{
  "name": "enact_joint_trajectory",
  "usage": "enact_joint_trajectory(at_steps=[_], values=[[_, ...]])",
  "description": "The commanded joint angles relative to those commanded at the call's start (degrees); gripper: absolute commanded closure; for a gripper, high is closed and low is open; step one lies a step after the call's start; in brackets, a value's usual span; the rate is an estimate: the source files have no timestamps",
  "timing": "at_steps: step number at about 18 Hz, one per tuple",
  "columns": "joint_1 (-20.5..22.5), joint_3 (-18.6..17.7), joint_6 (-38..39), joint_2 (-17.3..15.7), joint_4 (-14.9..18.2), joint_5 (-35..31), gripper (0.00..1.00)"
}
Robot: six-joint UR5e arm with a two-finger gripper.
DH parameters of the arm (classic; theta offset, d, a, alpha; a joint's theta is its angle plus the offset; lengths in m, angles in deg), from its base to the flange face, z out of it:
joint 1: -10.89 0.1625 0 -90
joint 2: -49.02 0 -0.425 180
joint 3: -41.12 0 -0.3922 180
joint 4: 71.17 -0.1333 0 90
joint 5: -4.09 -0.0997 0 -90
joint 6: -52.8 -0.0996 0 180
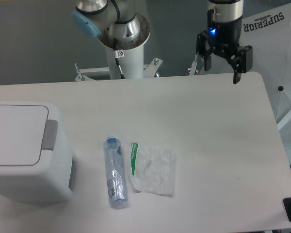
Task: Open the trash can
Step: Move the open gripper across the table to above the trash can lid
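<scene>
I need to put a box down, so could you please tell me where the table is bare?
Free: the right half, from the wrapper to the table edge. Crowded: trash can, bottle and wrapper front left.

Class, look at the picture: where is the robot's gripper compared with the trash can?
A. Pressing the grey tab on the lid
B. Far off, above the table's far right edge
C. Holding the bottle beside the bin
B: the gripper hangs open at the far right edge of the table, while the trash can sits at the left with its lid down.
</scene>
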Motion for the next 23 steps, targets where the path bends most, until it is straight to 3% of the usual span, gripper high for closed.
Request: enact_joint_trajectory(at_steps=[6,12,15,18,23], values=[[0.0,0.88,0.88,0.0,0.09,0.17,0.0],[-1.14,2.29,9.74,0.53,0.0,4.66,0.0],[-3.86,3.51,16.07,1.31,0.09,4.92,0.0],[-6.84,3.69,26.51,1.49,-0.78,5.01,0.0],[-14.92,3.43,53.4,3.6,-9.74,5.1,0.0]])
